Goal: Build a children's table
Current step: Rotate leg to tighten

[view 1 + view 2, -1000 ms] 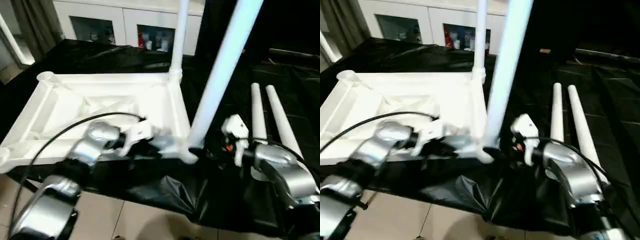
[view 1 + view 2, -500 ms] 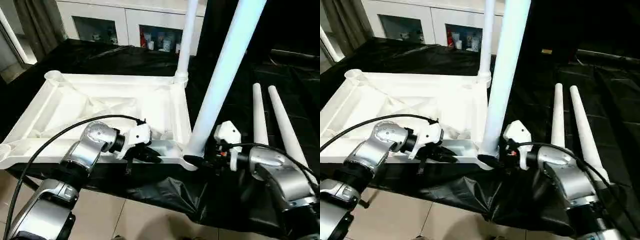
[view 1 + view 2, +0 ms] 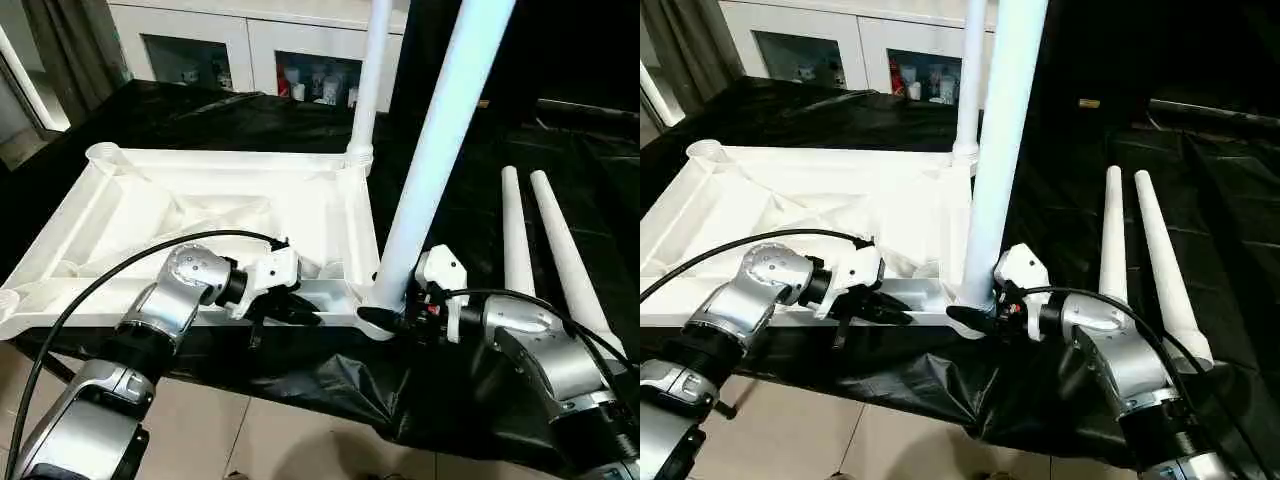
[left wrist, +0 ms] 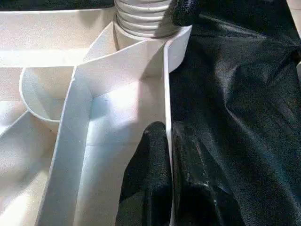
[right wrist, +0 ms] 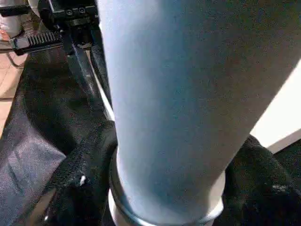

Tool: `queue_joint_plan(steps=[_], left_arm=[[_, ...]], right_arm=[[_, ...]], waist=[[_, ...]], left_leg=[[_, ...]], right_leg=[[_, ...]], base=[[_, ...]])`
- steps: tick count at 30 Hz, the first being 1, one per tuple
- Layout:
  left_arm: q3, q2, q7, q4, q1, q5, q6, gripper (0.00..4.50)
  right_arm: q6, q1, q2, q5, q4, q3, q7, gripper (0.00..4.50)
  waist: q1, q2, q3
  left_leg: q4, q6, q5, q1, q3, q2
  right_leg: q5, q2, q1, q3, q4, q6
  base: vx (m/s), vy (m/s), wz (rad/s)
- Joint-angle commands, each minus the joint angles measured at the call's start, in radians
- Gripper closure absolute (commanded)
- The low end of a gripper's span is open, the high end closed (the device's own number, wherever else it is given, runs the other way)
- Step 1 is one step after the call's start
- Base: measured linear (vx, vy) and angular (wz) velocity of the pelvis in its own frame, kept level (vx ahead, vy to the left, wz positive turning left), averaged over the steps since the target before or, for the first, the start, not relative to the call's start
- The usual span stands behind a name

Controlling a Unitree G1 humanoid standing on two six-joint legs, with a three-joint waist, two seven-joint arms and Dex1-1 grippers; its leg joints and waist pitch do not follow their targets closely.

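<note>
The two standing legs, the near leg [image 3: 430, 170] and the far leg [image 3: 366, 75], run out of frame at the top. The upturned table top [image 3: 200, 225] lies on the black-covered tabletop [image 3: 470, 380]. The left gripper [image 3: 300, 312] pinches the top's near rim, fingers [image 4: 155, 179] closed on it. The right gripper [image 3: 985, 318] has its fingers around the near leg's base at the corner socket. Two loose legs [image 3: 545, 250] lie beside it, to the right

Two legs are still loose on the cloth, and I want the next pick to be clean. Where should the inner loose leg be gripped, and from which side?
Take the inner loose leg near mid-length, from above, fingers across its width. It lies flat, with the outer leg close alongside at the far end, so straddle it nearer the front, where the gap looks wider.
</note>
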State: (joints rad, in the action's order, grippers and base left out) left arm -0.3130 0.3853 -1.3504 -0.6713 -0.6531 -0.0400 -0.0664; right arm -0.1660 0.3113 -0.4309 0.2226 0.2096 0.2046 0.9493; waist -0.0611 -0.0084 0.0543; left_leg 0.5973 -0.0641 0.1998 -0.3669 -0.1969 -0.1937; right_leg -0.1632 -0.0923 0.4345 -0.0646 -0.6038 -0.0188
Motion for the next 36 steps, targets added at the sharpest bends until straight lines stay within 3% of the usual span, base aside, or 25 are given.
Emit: queue_joint_plan(steps=[1, 4, 6, 8, 12, 13, 14, 16, 18, 20, 21, 22, 23, 24, 26, 29, 32, 33, 36], left_arm=[[0.015, -0.012, -0.015, 0.032, 0.010, 0.042, -0.010, 4.50], [0.022, -0.025, 0.049, 0.006, 0.004, 0.022, 0.002, 4.50], [0.037, -0.048, 0.146, -0.037, -0.013, -0.002, 0.024, 4.50], [0.049, -0.068, 0.211, -0.068, -0.027, -0.012, 0.045, 4.50], [0.067, -0.131, 0.345, -0.119, -0.057, -0.023, 0.092, 4.50], [0.068, -0.168, 0.418, -0.143, -0.072, -0.034, 0.109, 4.50], [0.069, -0.217, 0.511, -0.171, -0.091, -0.049, 0.129, 4.50], [0.066, -0.249, 0.551, -0.186, -0.102, -0.055, 0.138, 4.50], [0.058, -0.283, 0.584, -0.203, -0.113, -0.066, 0.144, 4.50], [0.049, -0.299, 0.600, -0.218, -0.123, -0.079, 0.146, 4.50], [0.044, -0.302, 0.606, -0.231, -0.131, -0.088, 0.144, 4.50], [0.043, -0.302, 0.607, -0.234, -0.133, -0.090, 0.144, 4.50], [0.045, -0.297, 0.607, -0.243, -0.135, -0.093, 0.139, 4.50], [0.047, -0.295, 0.609, -0.249, -0.137, -0.096, 0.137, 4.50], [0.044, -0.286, 0.605, -0.252, -0.137, -0.102, 0.128, 4.50], [0.043, -0.254, 0.571, -0.245, -0.129, -0.099, 0.099, 4.50], [0.035, -0.221, 0.511, -0.233, -0.114, -0.096, 0.037, 4.50], [0.034, -0.216, 0.496, -0.230, -0.111, -0.094, 0.023, 4.50], [0.027, -0.170, 0.350, -0.201, -0.083, -0.063, -0.062, 4.50]], right_arm=[[0.008, -0.003, -0.004, -0.022, 0.021, -0.009, -0.011, 1.73], [0.006, -0.003, 0.024, -0.036, 0.071, -0.032, -0.086, 1.76], [-0.009, 0.007, 0.068, -0.048, 0.145, -0.068, -0.199, 1.78], [-0.022, 0.017, 0.106, -0.050, 0.196, -0.092, -0.282, 1.78], [-0.031, 0.054, 0.209, -0.053, 0.312, -0.142, -0.488, 1.78], [-0.028, 0.083, 0.263, -0.055, 0.370, -0.162, -0.592, 1.78], [-0.025, 0.121, 0.326, -0.053, 0.439, -0.185, -0.707, 1.78], [-0.012, 0.149, 0.361, -0.057, 0.484, -0.193, -0.760, 1.78], [0.012, 0.187, 0.396, -0.075, 0.536, -0.188, -0.800, 1.78], [0.042, 0.213, 0.416, -0.091, 0.566, -0.175, -0.802, 1.78], [0.070, 0.226, 0.429, -0.087, 0.574, -0.179, -0.774, 1.22], [0.076, 0.227, 0.431, -0.085, 0.574, -0.180, -0.765, 1.22], [0.091, 0.229, 0.431, -0.084, 0.565, -0.179, -0.733, 1.08], [0.101, 0.230, 0.429, -0.085, 0.564, -0.179, -0.719, 1.02], [0.106, 0.231, 0.418, -0.086, 0.557, -0.178, -0.703, 0.82], [0.095, 0.207, 0.350, -0.086, 0.468, -0.162, -0.628, 0.60], [0.063, 0.148, 0.262, -0.070, 0.334, -0.131, -0.492, 0.60], [0.058, 0.138, 0.246, -0.066, 0.311, -0.125, -0.467, 0.60], [0.031, 0.053, 0.101, -0.040, 0.161, -0.077, -0.251, 0.60]], waist=[[-0.004, -0.013, -0.072], [-0.003, -0.014, -0.072], [0.002, -0.015, -0.069], [0.003, -0.014, -0.066], [0.010, -0.011, -0.061], [0.019, -0.011, -0.056], [0.026, -0.011, -0.052], [0.028, -0.012, -0.055], [0.031, -0.006, -0.056], [0.035, -0.006, -0.054], [0.035, -0.003, -0.056], [0.035, -0.003, -0.056], [0.034, 0.003, -0.062], [0.035, 0.000, -0.062], [0.035, 0.000, -0.060], [0.032, -0.002, -0.061], [0.022, -0.007, -0.062], [0.022, -0.009, -0.062], [0.016, -0.010, -0.065]], left_leg=[[-0.062, 0.087, 0.109, 0.003, 0.011, -0.031], [-0.061, 0.083, 0.117, 0.001, 0.010, -0.030], [-0.061, 0.061, 0.145, 0.002, 0.010, -0.027], [-0.065, 0.034, 0.187, 0.009, 0.013, -0.025], [-0.069, 0.014, 0.216, 0.008, 0.015, -0.023], [-0.072, 0.005, 0.248, 0.010, 0.016, -0.021], [-0.070, -0.011, 0.290, 0.021, 0.020, -0.017], [-0.068, -0.014, 0.307, 0.029, 0.025, -0.017], [-0.077, 0.009, 0.308, 0.026, 0.026, -0.019], [-0.081, 0.011, 0.335, 0.024, 0.030, -0.019], [-0.081, 0.013, 0.346, 0.027, 0.031, -0.020], [-0.081, 0.013, 0.346, 0.027, 0.031, -0.020], [-0.085, 0.016, 0.328, 0.025, 0.033, -0.024], [-0.088, 0.020, 0.320, 0.019, 0.033, -0.026], [-0.088, 0.023, 0.330, 0.022, 0.031, -0.025], [-0.086, 0.037, 0.318, 0.020, 0.029, -0.024], [-0.082, 0.057, 0.292, 0.022, 0.024, -0.024], [-0.085, 0.067, 0.272, 0.014, 0.026, -0.024], [-0.081, 0.084, 0.247, 0.014, 0.024, -0.026]], right_leg=[[-0.123, -0.048, -0.076, 0.042, 0.054, -0.230], [-0.140, -0.049, -0.076, 0.043, 0.056, -0.228], [-0.211, -0.047, -0.072, 0.041, 0.064, -0.207], [-0.345, -0.048, -0.068, 0.039, 0.080, -0.167], [-0.407, -0.047, -0.064, 0.038, 0.088, -0.140], [-0.471, -0.048, -0.057, 0.036, 0.096, -0.129], [-0.566, -0.049, -0.054, 0.030, 0.108, -0.105], [-0.617, -0.053, -0.054, 0.026, 0.116, -0.086], [-0.556, -0.049, -0.057, 0.024, 0.119, -0.091], [-0.570, -0.048, -0.059, 0.020, 0.121, -0.085], [-0.577, -0.051, -0.060, 0.019, 0.124, -0.082], [-0.577, -0.051, -0.060, 0.019, 0.124, -0.082], [-0.503, -0.052, -0.067, 0.022, 0.119, -0.102], [-0.449, -0.050, -0.070, 0.023, 0.113, -0.120], [-0.428, -0.050, -0.068, 0.026, 0.111, -0.139], [-0.405, -0.052, -0.072, 0.029, 0.107, -0.154], [-0.400, -0.052, -0.073, 0.032, 0.108, -0.143], [-0.392, -0.052, -0.080, 0.031, 0.107, -0.142], [-0.377, -0.052, -0.080, 0.033, 0.105, -0.144]], base=[[0.000, 0.000, 0.00], [0.000, 0.000, 0.00], [0.000, 0.000, 0.00], [0.000, 0.000, 0.00], [0.000, 0.000, 0.00], [0.000, 0.000, 0.00], [0.000, 0.000, 0.00], [0.000, 0.000, 0.00], [0.000, 0.000, 0.00], [0.000, 0.000, 0.00], [0.000, 0.000, 0.00], [0.000, 0.000, 0.00], [0.000, 0.000, 0.00], [0.000, 0.000, 0.00], [0.000, 0.000, 0.00], [0.000, 0.000, 0.00], [0.000, 0.000, 0.00], [0.000, 0.000, 0.00], [0.000, 0.000, 0.00]])
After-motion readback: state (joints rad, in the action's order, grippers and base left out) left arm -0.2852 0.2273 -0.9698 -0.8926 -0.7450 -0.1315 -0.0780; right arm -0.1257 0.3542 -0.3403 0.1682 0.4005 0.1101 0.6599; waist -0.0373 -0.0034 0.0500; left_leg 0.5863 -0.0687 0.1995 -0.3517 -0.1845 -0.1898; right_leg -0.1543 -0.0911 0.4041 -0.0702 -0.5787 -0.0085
